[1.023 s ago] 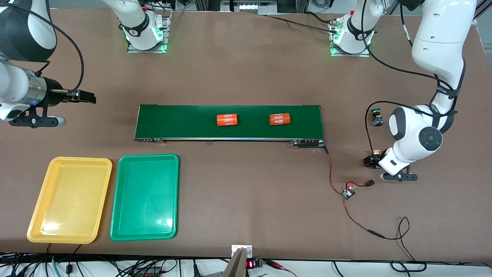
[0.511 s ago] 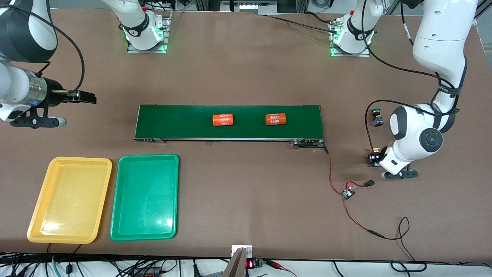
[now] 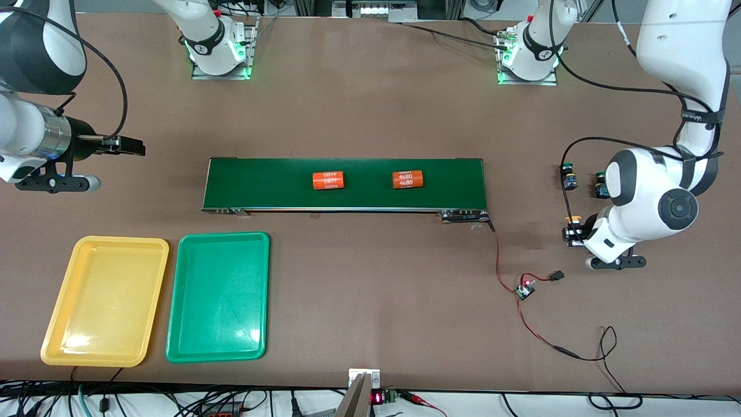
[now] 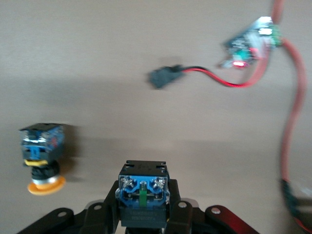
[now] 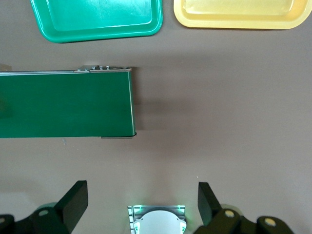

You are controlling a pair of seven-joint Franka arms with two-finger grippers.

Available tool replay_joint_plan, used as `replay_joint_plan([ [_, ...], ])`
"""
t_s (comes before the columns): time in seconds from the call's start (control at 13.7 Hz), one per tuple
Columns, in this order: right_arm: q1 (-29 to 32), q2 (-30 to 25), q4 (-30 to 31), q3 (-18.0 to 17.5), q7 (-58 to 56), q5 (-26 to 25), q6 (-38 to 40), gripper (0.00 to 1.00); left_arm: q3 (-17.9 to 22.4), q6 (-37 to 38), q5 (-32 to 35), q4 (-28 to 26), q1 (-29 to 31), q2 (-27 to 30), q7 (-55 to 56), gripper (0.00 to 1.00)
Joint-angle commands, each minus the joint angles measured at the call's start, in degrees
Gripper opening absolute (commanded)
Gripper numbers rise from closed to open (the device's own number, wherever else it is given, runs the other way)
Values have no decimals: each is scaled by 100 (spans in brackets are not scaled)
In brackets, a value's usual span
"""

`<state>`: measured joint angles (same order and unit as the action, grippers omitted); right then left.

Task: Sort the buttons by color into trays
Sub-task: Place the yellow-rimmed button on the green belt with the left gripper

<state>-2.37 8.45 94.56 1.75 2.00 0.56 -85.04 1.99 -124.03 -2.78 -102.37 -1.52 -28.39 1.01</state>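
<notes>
Found the left claw (image 3: 573, 233) closed on one button (image 4: 143, 192), raised over the tabletop (image 3: 370, 104) at the left arm's end. Gripped it by its black-and-blue body, terminals toward the left wrist camera. Noted a yellow cap at the fingers in the front view. Saw a loose yellow-capped button (image 4: 41, 156) lying on its side just beside the gripped one, apart from it. Counted two green-capped buttons (image 3: 568, 176) (image 3: 600, 184) farther from the front camera, one partly hidden by the left arm.

Found the right claw (image 5: 141, 200) wide open and holding nothing, waiting over bare tabletop at the right arm's end.

Located the yellow tray (image 3: 104, 301) and the green tray (image 3: 219, 295) side by side, both without buttons, nearer to the front camera than the conveyor belt (image 3: 260, 185). Spotted two orange cylinders (image 3: 329, 180) (image 3: 408, 179) lying on that belt, well apart.
</notes>
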Motion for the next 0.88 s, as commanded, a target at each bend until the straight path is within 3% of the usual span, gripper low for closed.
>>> replay_joint_plan([
  [0.0,35,-19,-7,-8,-86,84,66,100,-522,483,-143,-2,-50,246,485,25],
  [0.29,35,-19,-7,-8,-86,93,66,100,-1716,652,-152,-107,-120,458,1855,25],
  [0.58,35,-19,1,0,-86,84,92,100,-2447,468,-91,-510,-208,624,2508,25],
  [0.8,61,-27,19,1,-86,93,101,100,-2826,-707,-73,-1371,-208,765,2886,25],
])
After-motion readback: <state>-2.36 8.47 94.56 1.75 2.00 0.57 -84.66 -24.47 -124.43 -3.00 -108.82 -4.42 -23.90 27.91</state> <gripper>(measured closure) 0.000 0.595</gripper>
